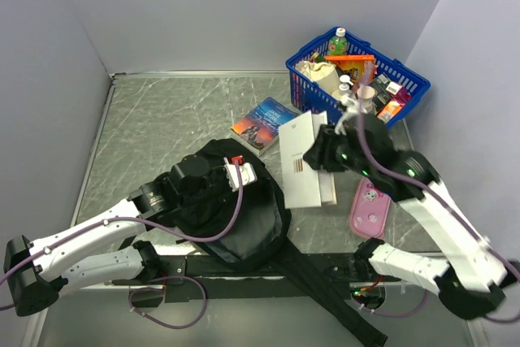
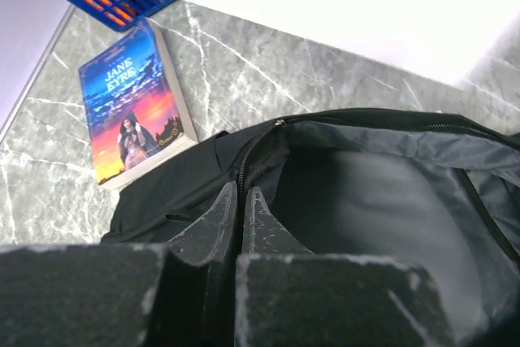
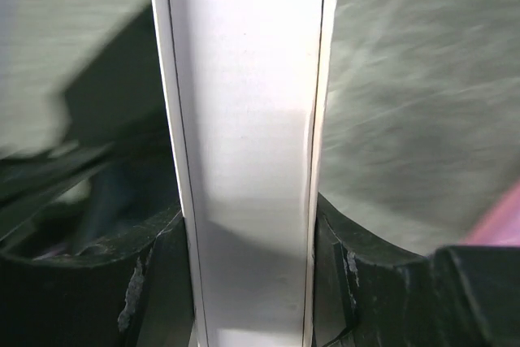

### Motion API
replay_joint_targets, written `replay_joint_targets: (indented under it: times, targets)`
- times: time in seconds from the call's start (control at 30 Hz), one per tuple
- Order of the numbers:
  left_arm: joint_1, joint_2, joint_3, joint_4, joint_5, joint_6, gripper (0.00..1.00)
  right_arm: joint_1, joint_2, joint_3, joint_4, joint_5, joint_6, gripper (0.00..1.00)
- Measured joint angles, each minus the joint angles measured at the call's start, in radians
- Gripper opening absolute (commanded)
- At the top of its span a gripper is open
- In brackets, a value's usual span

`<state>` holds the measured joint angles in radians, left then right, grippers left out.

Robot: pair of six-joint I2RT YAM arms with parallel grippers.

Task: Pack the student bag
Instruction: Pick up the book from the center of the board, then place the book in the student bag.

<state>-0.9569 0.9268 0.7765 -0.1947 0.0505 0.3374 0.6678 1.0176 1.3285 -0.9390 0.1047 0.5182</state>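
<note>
With the left gripper closed at the rim of the near-centre bag, the right gripper is clamping a white book just right of it, probably needing a leftward tilt into the opening.

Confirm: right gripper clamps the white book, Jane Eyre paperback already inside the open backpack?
Not quite. The Jane Eyre paperback lies on the table beside the open backpack, not inside it; the left wrist view shows this. The right gripper does clamp the white book.
</note>
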Motion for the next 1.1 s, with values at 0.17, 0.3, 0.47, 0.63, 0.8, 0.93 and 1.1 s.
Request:
replay_joint_targets:
  times: [0.17,0.3,0.47,0.63,0.8,0.93,1.1]
  targets:
    - [0.0,0.012,0.002,0.028,-0.027,0.004,0.01,-0.003,-0.17,-0.15,0.03,-0.232,0.15,0.2]
    - [0.0,0.035,0.012,0.044,-0.043,0.018,0.01,-0.002,-0.22,-0.266,0.048,-0.396,0.254,0.2]
    - [0.0,0.057,0.016,0.063,-0.054,0.049,0.01,0.005,-0.247,-0.349,0.076,-0.521,0.338,0.19]
    - [0.0,0.069,0.027,0.072,-0.057,0.089,0.01,0.035,-0.257,-0.435,0.156,-0.61,0.406,0.18]
    - [0.0,0.073,0.075,0.045,-0.054,0.123,0.01,0.054,-0.185,-0.495,0.231,-0.645,0.455,0.18]
    - [0.0,0.072,0.142,-0.019,-0.024,0.13,0.01,0.058,-0.103,-0.504,0.29,-0.634,0.482,0.18]
    - [-0.006,0.06,0.222,-0.139,0.068,0.085,0.01,0.063,-0.048,-0.504,0.357,-0.558,0.517,0.18]
